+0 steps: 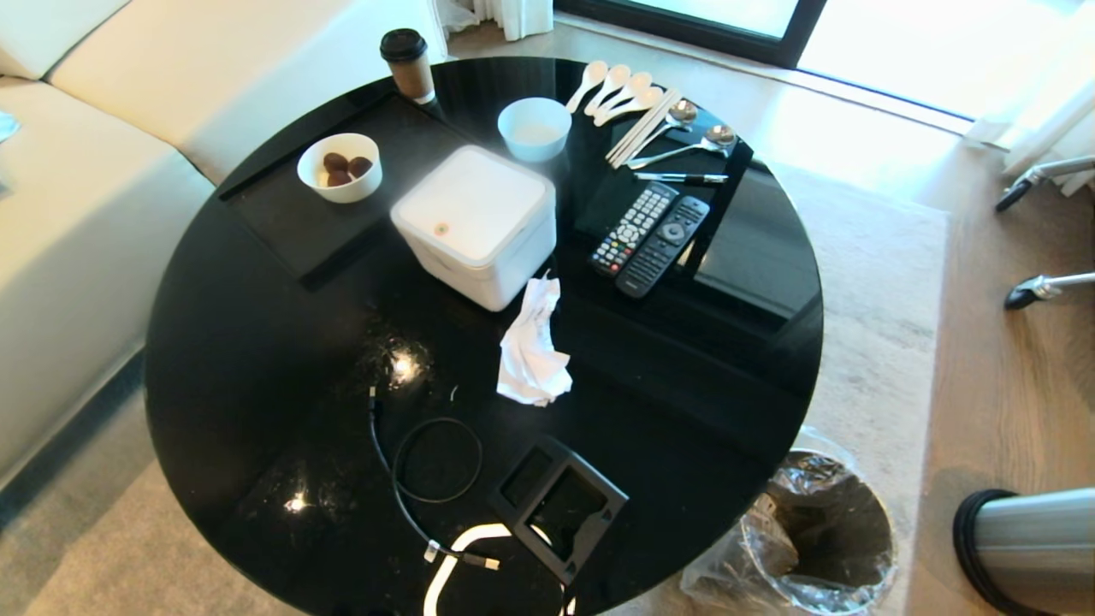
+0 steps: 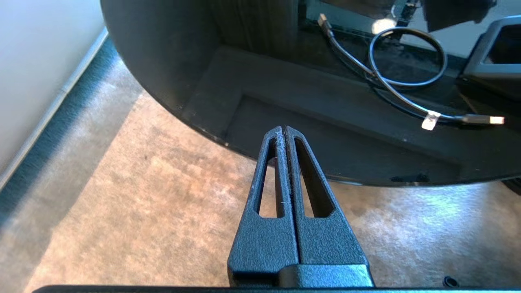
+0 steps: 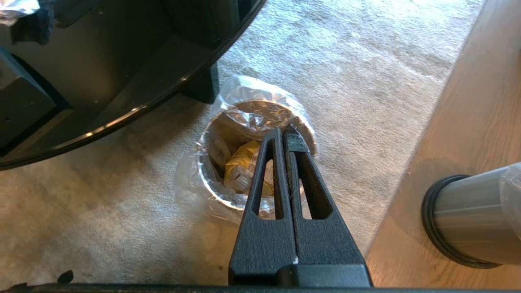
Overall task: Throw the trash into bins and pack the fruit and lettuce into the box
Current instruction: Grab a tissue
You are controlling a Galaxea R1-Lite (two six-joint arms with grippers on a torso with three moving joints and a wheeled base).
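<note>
A: Lying crumpled on the round black table (image 1: 214, 359), just near of the white box (image 1: 475, 224), a white tissue (image 1: 532, 346) is pictured awaiting disposal. How is it expected to handle?

B: It is judged light, soft and easily crushed. One of its raised folds near the middle could be pinched; little grip should be needed, though a loose corner might tear or slip free.

A: And the containers?

B: The box is seen with its lid down, so its contents cannot be told. A lined bin (image 3: 248, 162) stands on the carpet at the table's near right edge, with a yellow wrapper (image 3: 240, 165) already inside. A second steel bin (image 1: 1026, 543) is seen standing upright farther right. A white bowl (image 1: 340, 167) at far left holds three dark round items; a smaller bowl (image 1: 535, 128) beyond the box appears empty.

A: The claws?

B: Both are pressed together with nothing held: the left gripper (image 2: 284, 129) low by the table's near left edge, the right gripper (image 3: 285, 132) poised over the lined bin.
</note>
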